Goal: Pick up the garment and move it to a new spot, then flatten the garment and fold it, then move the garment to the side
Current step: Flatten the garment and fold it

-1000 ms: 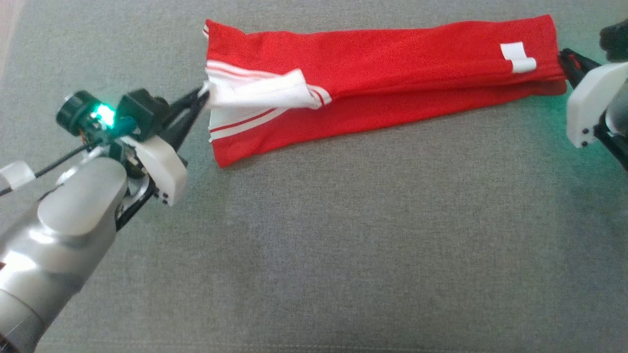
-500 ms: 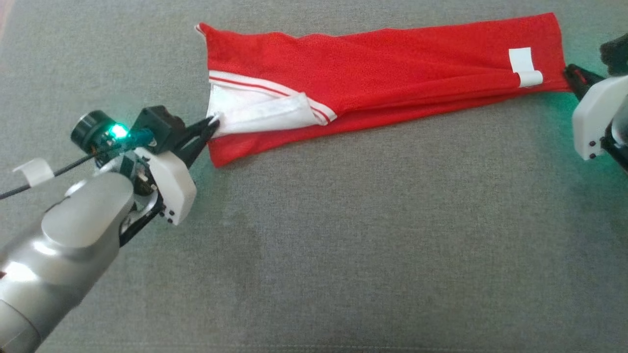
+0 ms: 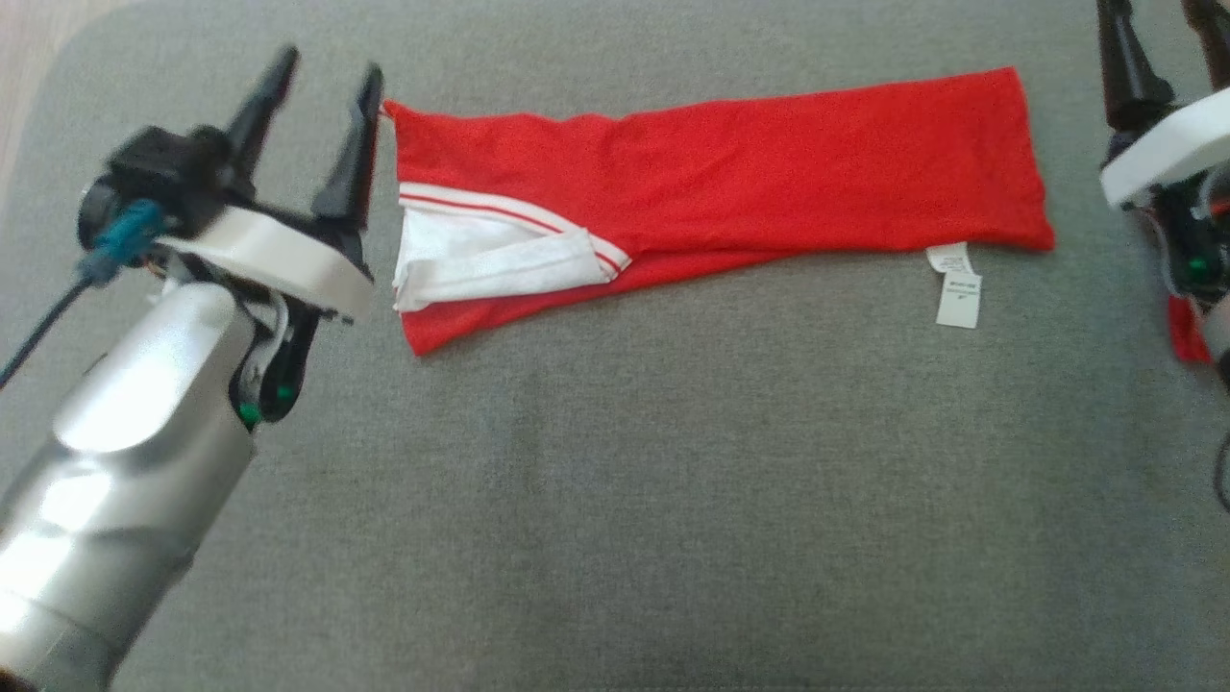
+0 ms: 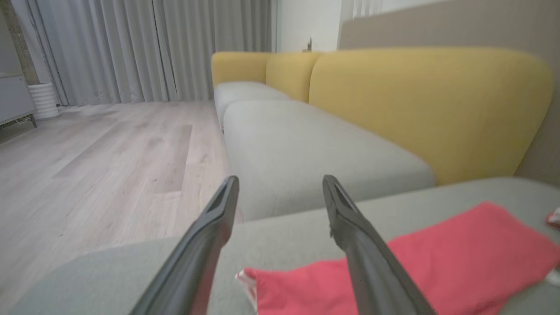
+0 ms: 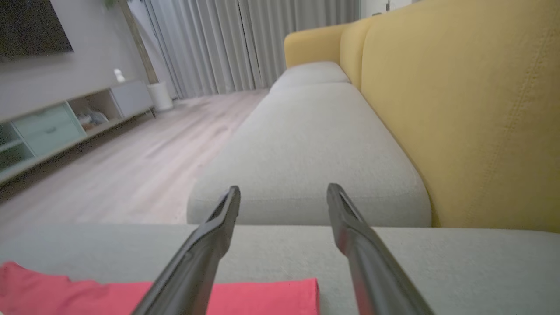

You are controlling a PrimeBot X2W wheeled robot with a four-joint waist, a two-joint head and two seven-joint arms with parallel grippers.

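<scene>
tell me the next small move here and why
Probably draw both claws back toward the near side, the right one to the garment's right end to grip it first, to fold across: both are open and empty, and the garment lies as one long flat strip.

Right gripper [image 5: 284,189] fingers spread, empty; red fabric garment [image 5: 262,299] flat beneath them on grey upholstered cushion [image 5: 459,262].

Home living room. Long sofa [image 5: 306,144]: grey seat cushions, yellow backs [image 5: 472,109]. Floor-length grey curtains [image 4: 131,48] along far wall. Pale wood plank floor [image 4: 109,153]. Dark screen [image 5: 30,26] on wall above low cabinet [image 5: 65,122] with drawers and open shelves. White ribbed cylinder [image 4: 43,100] beside curtains, kind unclear.
</scene>
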